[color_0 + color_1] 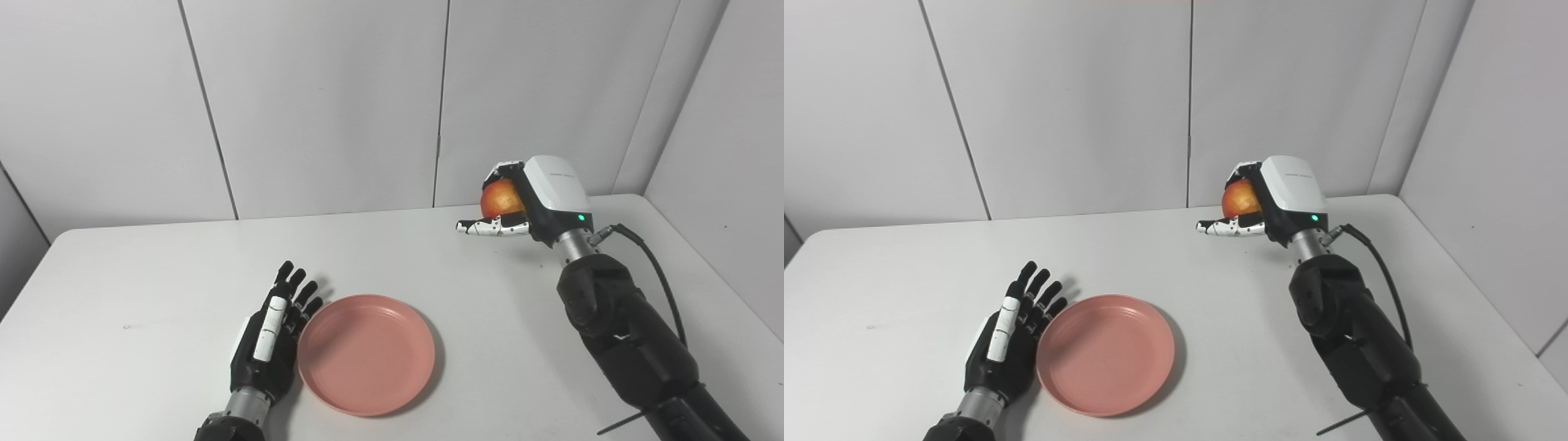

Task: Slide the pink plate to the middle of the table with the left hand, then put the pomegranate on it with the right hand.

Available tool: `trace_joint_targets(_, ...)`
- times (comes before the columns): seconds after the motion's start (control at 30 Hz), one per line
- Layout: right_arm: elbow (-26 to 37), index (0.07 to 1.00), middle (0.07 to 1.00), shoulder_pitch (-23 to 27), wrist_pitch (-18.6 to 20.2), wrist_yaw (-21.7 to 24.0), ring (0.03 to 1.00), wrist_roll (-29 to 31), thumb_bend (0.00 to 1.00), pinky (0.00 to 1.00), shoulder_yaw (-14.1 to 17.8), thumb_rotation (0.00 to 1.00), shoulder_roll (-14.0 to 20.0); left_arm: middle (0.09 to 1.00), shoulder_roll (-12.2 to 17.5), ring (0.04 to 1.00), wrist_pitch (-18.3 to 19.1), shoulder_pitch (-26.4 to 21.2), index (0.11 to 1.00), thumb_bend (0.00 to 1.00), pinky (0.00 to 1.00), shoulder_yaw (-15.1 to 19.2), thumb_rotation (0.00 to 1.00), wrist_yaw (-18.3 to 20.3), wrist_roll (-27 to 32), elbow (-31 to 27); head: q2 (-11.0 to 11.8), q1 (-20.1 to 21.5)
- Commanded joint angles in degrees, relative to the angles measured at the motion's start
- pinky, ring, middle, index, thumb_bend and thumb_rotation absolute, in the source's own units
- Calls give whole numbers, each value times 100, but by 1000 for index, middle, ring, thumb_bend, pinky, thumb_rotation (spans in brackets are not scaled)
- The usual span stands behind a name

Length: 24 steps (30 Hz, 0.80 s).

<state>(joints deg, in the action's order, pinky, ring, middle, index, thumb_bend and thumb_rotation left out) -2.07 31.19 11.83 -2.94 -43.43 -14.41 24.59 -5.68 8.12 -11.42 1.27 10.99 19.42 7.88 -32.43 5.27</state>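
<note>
A: Left eye view first. Where was the pink plate (366, 353)?

B: It lay flat on the white worktop (153, 288), in the near middle part, with nothing on it. The left robot hand (272, 334) was just beside its left rim, maybe touching it; I could not tell for sure. This hand stood on its edge with the fingers (293, 288) stretched out and a little apart, and it held nothing.

A: And the pomegranate (501, 198)?

B: It was in the right robot hand (520, 199), lifted above the far right part of the worktop, well apart from the plate. The fingers were curled over the fruit from the top and the thumb (490, 228) stretched out under it, so the hand was closed around it. Only the orange-red side of the fruit was visible.

A: Anything else?

B: A black cable (658, 269) ran along the right forearm, and grey wall panels (318, 104) stood behind the worktop.
</note>
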Motion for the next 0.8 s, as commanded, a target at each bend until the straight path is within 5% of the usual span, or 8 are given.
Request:
trace_joint_targets(0.0, 289, 335, 308, 190, -205, -49, 221, 28, 679, 164, 171, 507, 68, 978, -105, 946, -14, -8, 1000, 846, 908, -55, 636, -95, -106, 69, -30, -211)
trace_joint_targets(0.37, 689, 335, 307, 82, -751, 27, 226, 213, 676, 171, 129, 451, -126, 978, -214, 936, -120, -34, 1000, 813, 878, -191, 686, -198, -346, 106, -75, -515)
trace_joint_targets(0.6, 877, 348, 310, 36, -866, 256, 223, 196, 668, 163, -59, 516, -384, 976, -159, 936, -38, -19, 1000, 836, 874, -167, 677, -165, -285, -4, -120, -382)
trace_joint_targets(0.77, 999, 354, 319, -45, -874, 348, 236, 42, 666, 177, -240, 366, -571, 970, -115, 937, -12, -18, 1000, 851, 862, -127, 667, -141, -241, -26, -131, -288)
